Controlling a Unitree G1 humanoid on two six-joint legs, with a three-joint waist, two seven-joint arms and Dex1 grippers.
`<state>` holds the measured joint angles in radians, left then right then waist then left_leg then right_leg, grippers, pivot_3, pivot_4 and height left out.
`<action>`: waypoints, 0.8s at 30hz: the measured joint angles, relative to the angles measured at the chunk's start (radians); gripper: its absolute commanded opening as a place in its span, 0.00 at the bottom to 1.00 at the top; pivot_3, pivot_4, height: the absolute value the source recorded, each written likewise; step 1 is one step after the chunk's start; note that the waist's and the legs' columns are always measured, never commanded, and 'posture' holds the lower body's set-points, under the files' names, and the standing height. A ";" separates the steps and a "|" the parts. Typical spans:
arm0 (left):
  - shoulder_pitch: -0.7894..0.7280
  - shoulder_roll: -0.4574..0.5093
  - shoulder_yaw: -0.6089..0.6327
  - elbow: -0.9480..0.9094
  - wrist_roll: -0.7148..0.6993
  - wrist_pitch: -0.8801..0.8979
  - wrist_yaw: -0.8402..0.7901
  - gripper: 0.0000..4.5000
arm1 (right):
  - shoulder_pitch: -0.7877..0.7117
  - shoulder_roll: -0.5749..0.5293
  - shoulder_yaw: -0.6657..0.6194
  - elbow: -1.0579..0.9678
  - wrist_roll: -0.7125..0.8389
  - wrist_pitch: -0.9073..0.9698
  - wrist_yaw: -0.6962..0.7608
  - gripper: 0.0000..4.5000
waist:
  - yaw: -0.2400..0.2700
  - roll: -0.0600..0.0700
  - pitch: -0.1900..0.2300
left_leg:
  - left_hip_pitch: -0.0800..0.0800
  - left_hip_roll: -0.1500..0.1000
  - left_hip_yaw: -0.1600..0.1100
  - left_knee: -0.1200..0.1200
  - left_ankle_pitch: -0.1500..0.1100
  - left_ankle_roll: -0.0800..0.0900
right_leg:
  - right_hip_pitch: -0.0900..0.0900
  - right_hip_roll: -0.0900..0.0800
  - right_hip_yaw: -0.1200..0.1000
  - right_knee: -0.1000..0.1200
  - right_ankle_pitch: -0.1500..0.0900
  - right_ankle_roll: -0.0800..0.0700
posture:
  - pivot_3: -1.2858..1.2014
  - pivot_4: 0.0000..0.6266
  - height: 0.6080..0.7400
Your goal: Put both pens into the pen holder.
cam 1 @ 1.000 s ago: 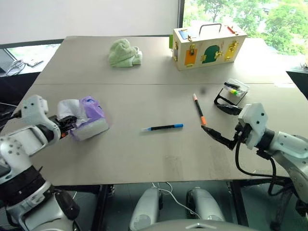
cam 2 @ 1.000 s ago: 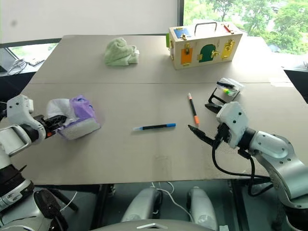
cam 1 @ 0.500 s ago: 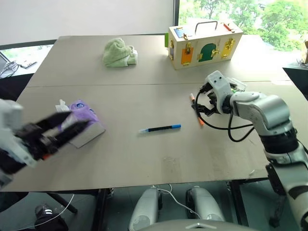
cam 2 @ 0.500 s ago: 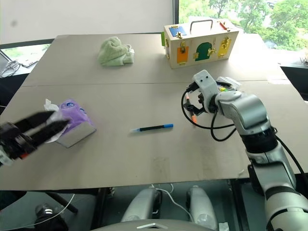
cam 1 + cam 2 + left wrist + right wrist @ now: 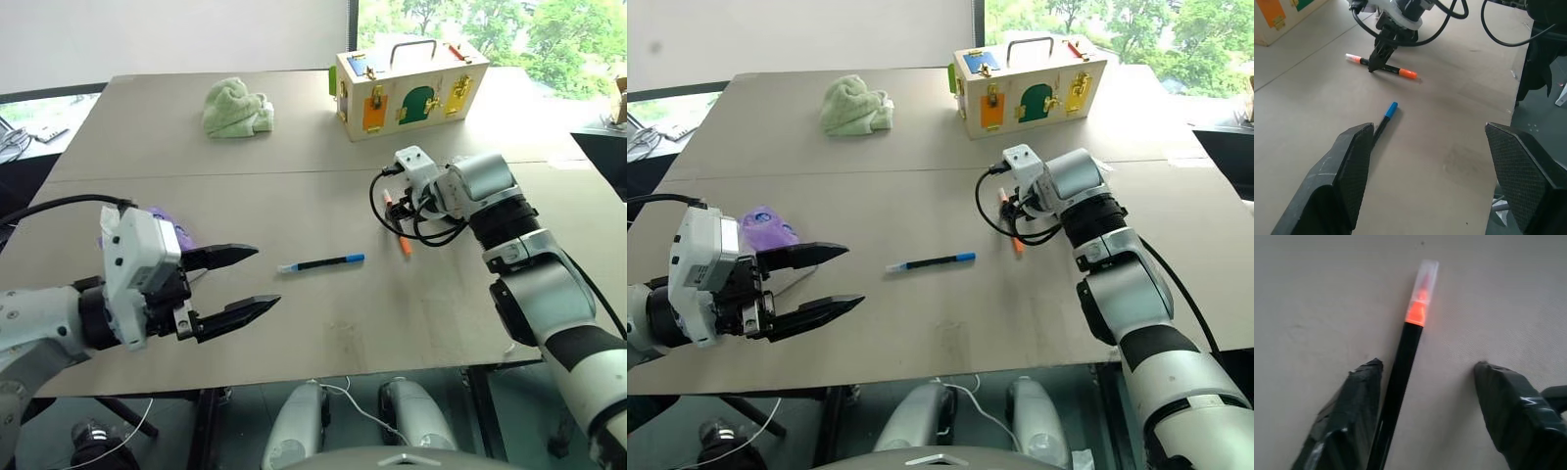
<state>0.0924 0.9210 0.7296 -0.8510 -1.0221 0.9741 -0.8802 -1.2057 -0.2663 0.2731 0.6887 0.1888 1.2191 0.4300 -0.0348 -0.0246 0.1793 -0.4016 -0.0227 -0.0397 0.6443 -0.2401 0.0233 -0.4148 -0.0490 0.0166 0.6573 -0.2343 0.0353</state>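
Right gripper [image 5: 1422, 416] is now down over the orange pen [image 5: 397, 223], on the right half of the table [image 5: 294, 323]; a second ago it hung between the pen and the holder, apart from the pen. Its two black fingers [image 5: 1347, 421] stand on either side of the dark barrel, one touching it, the other with a gap, so they are narrowing but not yet clamped and the pen is lying flat on the table. Meanwhile the left gripper [image 5: 230, 289] has let go of the purple tissue pack [image 5: 764, 230], which now rests behind it at the left, and it has come toward the middle with its fingers spread wide and empty, pointing at the blue-capped pen [image 5: 321, 262] that lies in the centre. I judge that both arms have started the picking step, each one for its own pen. No pen is in the holder yet; I cannot make the holder out behind the right arm.
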 measured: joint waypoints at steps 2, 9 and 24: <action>0.010 0.000 -0.003 -0.001 -0.004 -0.013 0.010 0.83 | -0.004 0.002 0.012 0.018 -0.015 -0.016 0.026 0.28 | -0.004 0.000 0.000 | 0.001 0.000 0.000 0.000 0.000 0.001 | 0.001 0.000 0.000 0.000 0.000 0.000 | 0.52 0.24 1.00; 0.040 -0.007 -0.041 -0.009 -0.030 -0.056 0.065 0.83 | 0.050 -0.026 0.035 -0.086 -0.022 -0.080 0.159 0.04 | -0.005 0.001 0.000 | 0.002 0.002 0.000 -0.001 -0.001 0.001 | 0.000 0.002 0.000 0.001 0.000 0.000 | 0.52 0.24 1.00; -0.212 -0.100 -0.424 0.115 0.067 -0.188 0.225 0.83 | 0.515 -0.161 -0.404 -0.849 0.132 -0.755 0.231 0.04 | 0.018 0.004 0.002 | 0.003 0.002 0.003 0.001 -0.001 0.002 | 0.002 0.007 0.002 0.003 0.000 0.001 | 0.52 0.24 1.00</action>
<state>-0.1201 0.8208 0.3054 -0.7363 -0.9555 0.7862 -0.6547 -0.6910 -0.4273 -0.1307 -0.1606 0.3208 0.4641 0.6610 -0.0168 -0.0207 0.1814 -0.3984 -0.0209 -0.0363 0.6457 -0.2410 0.0252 -0.4133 -0.0416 0.0183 0.6599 -0.2344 0.0364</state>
